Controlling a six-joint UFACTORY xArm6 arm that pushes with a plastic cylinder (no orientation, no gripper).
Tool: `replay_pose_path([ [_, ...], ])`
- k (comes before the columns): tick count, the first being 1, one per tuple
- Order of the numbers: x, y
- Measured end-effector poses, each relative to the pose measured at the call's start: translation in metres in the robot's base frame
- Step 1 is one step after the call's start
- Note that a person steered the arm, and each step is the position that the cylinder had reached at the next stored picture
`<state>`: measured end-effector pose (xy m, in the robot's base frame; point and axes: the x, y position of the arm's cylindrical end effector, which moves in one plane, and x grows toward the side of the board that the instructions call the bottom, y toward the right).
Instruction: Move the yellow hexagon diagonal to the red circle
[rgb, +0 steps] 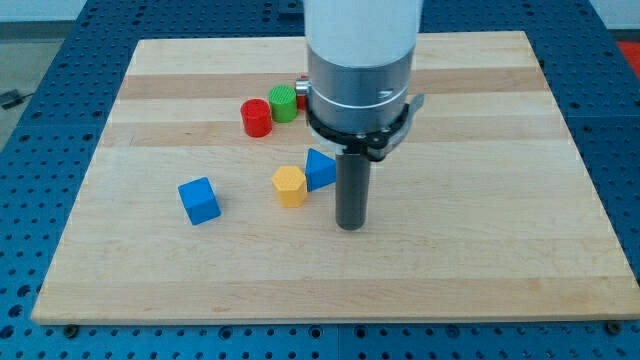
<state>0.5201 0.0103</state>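
The yellow hexagon (289, 186) lies near the board's middle, touching a blue triangle (319, 168) on its right. The red circle (256, 117) stands up and to the left of the hexagon, with a green circle (284, 103) touching it on its upper right. My tip (350, 226) rests on the board to the right of and slightly below the yellow hexagon, a short gap away, just below the blue triangle.
A blue cube (199, 200) lies to the left of the hexagon. A small red piece (300, 91) shows beside the green circle, mostly hidden by the arm's white and grey body (360, 60). The wooden board (500, 250) sits on a blue perforated table.
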Motion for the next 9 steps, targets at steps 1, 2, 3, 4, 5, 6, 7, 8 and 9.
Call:
replay_pose_path([
  [1, -0.007, -0.020],
  [2, -0.007, -0.051],
  [3, -0.007, -0.084],
  [4, -0.007, -0.122],
  [5, -0.007, -0.125],
  [6, -0.007, -0.110],
  [7, -0.013, -0.102],
  [8, -0.025, -0.100],
  [9, -0.031, -0.095],
])
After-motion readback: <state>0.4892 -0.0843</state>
